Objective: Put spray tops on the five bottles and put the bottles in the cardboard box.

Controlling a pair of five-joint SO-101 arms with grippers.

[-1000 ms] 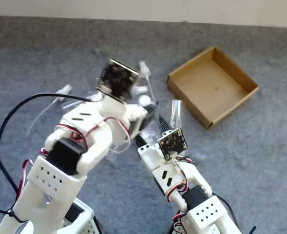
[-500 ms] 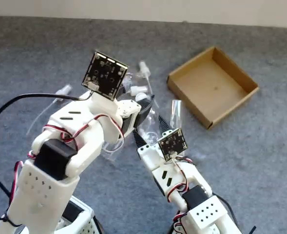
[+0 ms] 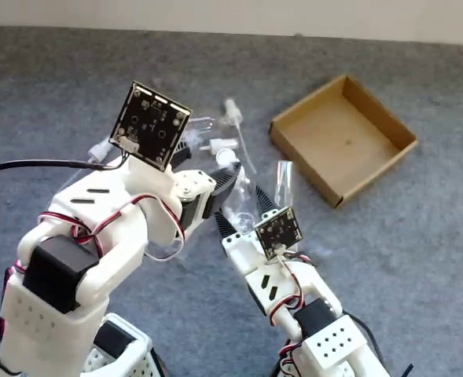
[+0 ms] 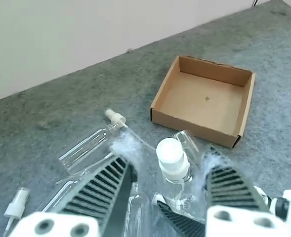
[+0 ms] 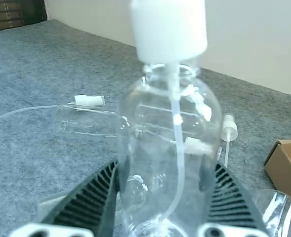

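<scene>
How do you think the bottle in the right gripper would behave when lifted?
The bottle looks empty, so probably light. Its smooth round wall may slip or twist in the right gripper. The spray top sits high, possibly loose.

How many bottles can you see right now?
3 for sure: a held bottle upright in the right end effector, spray top in; an open bottle lying by the cardboard box; a lying bottle farther left in the high view. Others may be hidden.

Gripped bottle (image 5: 165,148) base cut off by edge; spray top (image 5: 169,29) cropped too.
</scene>
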